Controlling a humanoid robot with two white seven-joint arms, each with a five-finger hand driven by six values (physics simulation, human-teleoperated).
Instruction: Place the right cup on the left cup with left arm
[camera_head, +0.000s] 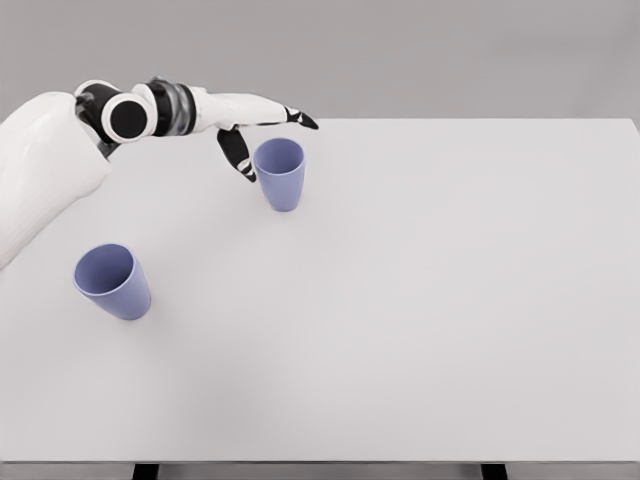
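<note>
Nearest, the left cup (112, 281) stands upright on the tabletop (420, 300), well below the robot hand (250, 130). Fingers spread wide, holding nothing, that hand hovers just beside the right cup (279, 173).

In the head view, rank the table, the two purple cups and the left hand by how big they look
1. Table.
2. Left hand, spread open beside the right cup.
3. Left cup and right cup: alike; the left only looks slightly bigger, being nearer the camera.

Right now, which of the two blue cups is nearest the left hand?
The farther, right-hand cup: the open left hand reaches around it. The other cup stands apart, nearer the camera.
</note>
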